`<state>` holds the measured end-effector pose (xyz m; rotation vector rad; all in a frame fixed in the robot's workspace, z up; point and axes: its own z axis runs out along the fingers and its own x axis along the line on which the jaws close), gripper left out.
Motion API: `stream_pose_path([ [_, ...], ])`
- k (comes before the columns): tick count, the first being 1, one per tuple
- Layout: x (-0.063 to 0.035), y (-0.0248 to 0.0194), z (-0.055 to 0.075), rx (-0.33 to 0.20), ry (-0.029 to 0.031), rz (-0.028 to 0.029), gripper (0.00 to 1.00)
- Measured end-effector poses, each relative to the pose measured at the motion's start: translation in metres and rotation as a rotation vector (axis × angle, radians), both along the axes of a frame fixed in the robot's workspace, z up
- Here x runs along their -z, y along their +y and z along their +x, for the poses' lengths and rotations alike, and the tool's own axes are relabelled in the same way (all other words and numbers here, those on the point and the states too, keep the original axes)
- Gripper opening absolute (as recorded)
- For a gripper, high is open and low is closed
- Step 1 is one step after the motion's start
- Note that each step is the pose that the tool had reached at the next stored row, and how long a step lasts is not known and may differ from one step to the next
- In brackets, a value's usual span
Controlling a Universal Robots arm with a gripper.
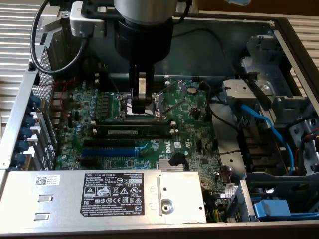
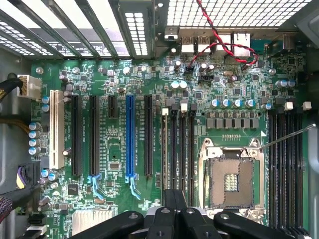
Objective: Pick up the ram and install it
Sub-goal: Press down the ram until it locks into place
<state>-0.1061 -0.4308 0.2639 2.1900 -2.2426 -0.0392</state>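
i had the tool (image 1: pixel 141 99) closed, hanging low over the motherboard (image 1: pixel 189 119) inside the open computer case (image 1: pixel 15 114). its fingers were pressed together with nothing i could see between them, so i judged it was holding no part. in the exterior view it sat just above the cpu socket (image 1: pixel 142 107), a little behind the memory slots.

the ram (image 1: pixel 132 132) lay seated lengthwise in one of the black memory slots (image 1: pixel 132 142), its white label strip facing up and the white end clips (image 1: pixel 172 132) standing at both ends. to me that read as the stick already in its slot, with the tool apart from it.

in the wrist view the closed fingers (image 2: pixel 174 204) pointed down toward the slot bank beside the blue expansion slot (image 2: pixel 130 137) and the socket (image 2: pixel 230 179).
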Motion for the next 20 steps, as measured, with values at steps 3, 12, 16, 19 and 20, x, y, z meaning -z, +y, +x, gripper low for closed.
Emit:
stream_pose_path([
  [3,0.0000,0.0000,0.0000,0.000,0.0000,0.0000,0.10],
  [12,0.0000,0.0000,0.0000,0.000,0.0000,0.0001,0.10],
  [16,0.0001,0.0001,0.0001,0.024,-0.0002,0.0002,0.10],
  [19,0.0000,0.0000,0.0000,0.060,0.0000,0.0001,0.10],
  [20,0.0000,0.0000,0.0000,0.073,0.0000,0.0000,0.10],
])
